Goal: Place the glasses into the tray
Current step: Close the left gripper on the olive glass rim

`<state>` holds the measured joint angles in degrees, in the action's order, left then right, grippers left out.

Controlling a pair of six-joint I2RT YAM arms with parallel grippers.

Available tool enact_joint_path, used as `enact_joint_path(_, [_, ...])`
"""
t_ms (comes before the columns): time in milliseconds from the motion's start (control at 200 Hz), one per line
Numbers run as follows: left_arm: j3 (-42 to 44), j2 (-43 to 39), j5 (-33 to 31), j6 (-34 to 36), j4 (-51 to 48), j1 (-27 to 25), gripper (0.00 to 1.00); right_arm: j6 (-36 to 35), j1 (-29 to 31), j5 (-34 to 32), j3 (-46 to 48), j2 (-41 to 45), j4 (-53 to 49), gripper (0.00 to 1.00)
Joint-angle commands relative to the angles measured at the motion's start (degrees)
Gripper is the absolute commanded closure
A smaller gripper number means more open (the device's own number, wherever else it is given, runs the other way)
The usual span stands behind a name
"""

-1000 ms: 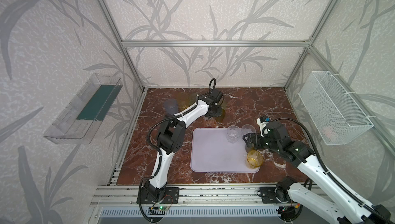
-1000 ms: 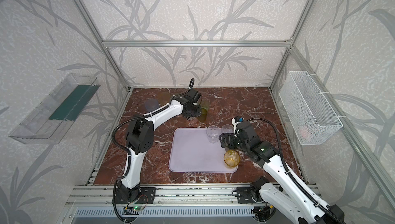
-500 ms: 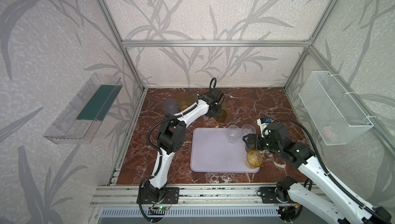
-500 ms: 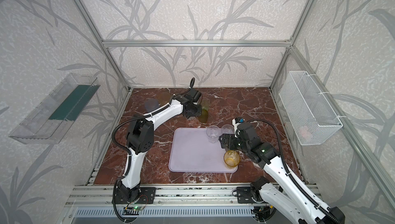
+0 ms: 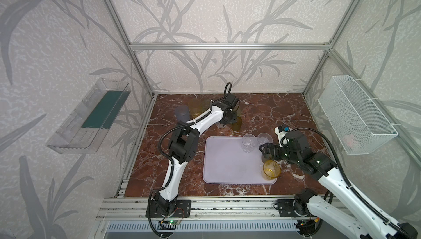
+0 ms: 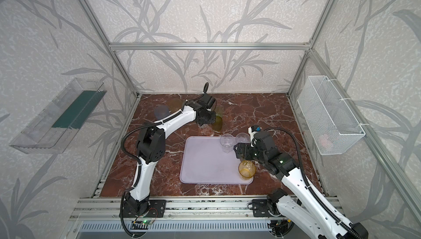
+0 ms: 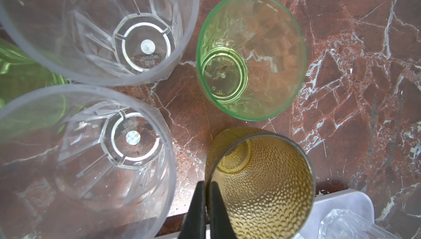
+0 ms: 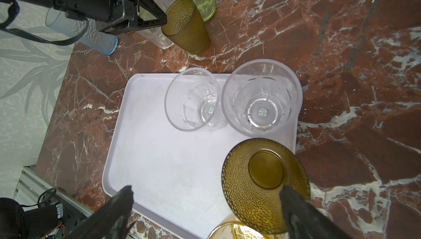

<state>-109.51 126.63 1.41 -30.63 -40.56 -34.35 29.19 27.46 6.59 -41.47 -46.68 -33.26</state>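
Pick-up step: the olive-brown dimpled tumbler (image 7: 262, 180), on the marble (image 7: 341, 66) near the lilac tray (image 5: 227, 165), is pinched at its rim by the left gripper (image 7: 205, 206). The right gripper (image 8: 206, 190) is held wide open and empty. A vertical lift, clear of the adjacent clear tumbler (image 7: 91, 146), is required next.

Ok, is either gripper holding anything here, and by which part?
The left gripper pinches the olive-brown dimpled tumbler by its rim wall, one finger inside and one outside. The right gripper is open and holds nothing.
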Motion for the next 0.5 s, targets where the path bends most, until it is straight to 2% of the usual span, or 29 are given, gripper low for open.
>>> enact_joint_path(0, [-1.7,1.6,-1.0,0.7,-2.9,-0.5,0.94,0.6,-0.3,0.6,0.5,0.7,0.2,0.01])
enact_joint_path(220, [-2.6,2.4,-1.1,0.8,-3.3,-0.6,0.92,1.1,-0.3,0.9,0.7,0.8,0.4,0.01])
enact_joint_path(360, [-3.2,2.7,-0.9,0.9,-3.7,-0.6,1.0,1.4,-0.3,0.8,0.8,0.8,0.2,0.01])
enact_joint_path(495, [-3.0,2.3,-0.7,0.8,-3.7,-0.6,1.0,1.6,-0.3,0.5,0.9,1.0,0.1,0.01])
